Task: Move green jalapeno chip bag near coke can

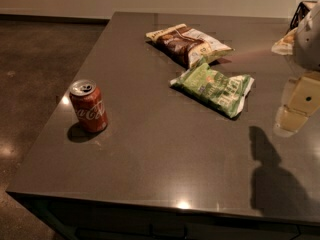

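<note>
The green jalapeno chip bag lies flat on the dark grey table, right of centre. The coke can stands upright near the table's left edge, well apart from the bag. My gripper hangs above the table at the right edge of the view, a little to the right of the green bag and not touching it. Its shadow falls on the table toward the front right.
A brown-and-white chip bag lies just behind the green bag, its corner touching or overlapping it. A pale finger of my gripper shows at the far right. The floor drops off past the table's left and front edges.
</note>
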You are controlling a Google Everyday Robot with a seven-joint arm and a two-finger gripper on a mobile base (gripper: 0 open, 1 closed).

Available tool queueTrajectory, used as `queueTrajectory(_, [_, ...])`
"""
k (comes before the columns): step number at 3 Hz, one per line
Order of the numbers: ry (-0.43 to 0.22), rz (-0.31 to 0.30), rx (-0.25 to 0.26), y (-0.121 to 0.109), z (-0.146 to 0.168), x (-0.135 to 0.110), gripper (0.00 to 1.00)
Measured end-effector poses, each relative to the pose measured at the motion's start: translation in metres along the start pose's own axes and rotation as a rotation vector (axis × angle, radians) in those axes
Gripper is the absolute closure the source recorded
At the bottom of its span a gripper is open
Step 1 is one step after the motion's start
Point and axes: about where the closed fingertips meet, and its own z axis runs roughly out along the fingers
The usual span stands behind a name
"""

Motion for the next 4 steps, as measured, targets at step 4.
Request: queueTrajectory(4, [-0.023,0.113,0.045,-0.067,0.056,-0.038,0.0])
